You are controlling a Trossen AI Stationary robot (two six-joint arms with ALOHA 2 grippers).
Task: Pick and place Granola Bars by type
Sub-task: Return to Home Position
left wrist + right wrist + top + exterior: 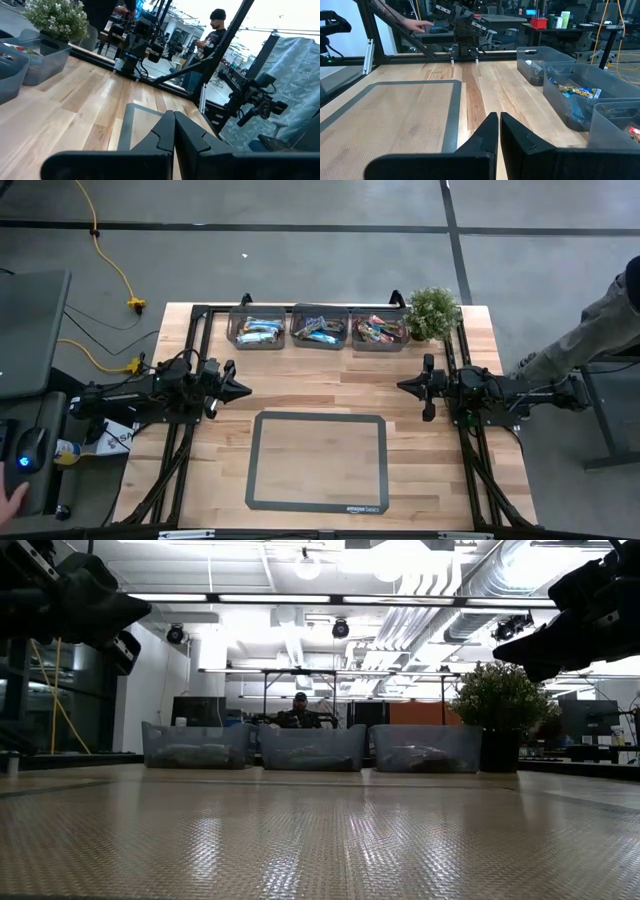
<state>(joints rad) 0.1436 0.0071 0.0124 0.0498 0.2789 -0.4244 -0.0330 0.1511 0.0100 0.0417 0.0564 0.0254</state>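
Note:
The granola bars lie in three clear bins in a row at the table's far edge: pale blue-white ones in the left bin (258, 328), blue and tan ones in the middle bin (320, 328), red-pink ones in the right bin (379, 330). My left gripper (245, 389) hovers level over the table's left side, shut and holding nothing; its own view shows the fingers (165, 134) together. Opposite it, over the right side, my right gripper (400, 386) is also shut and holds nothing, its fingers (489, 131) closed in its own view. Both sit well short of the bins.
A grey-bordered mat (317, 460) lies on the wooden table between the arms, toward the near edge. A potted plant (432, 312) stands right of the bins at the far right corner. People stand beyond the table, one at the right (600, 330).

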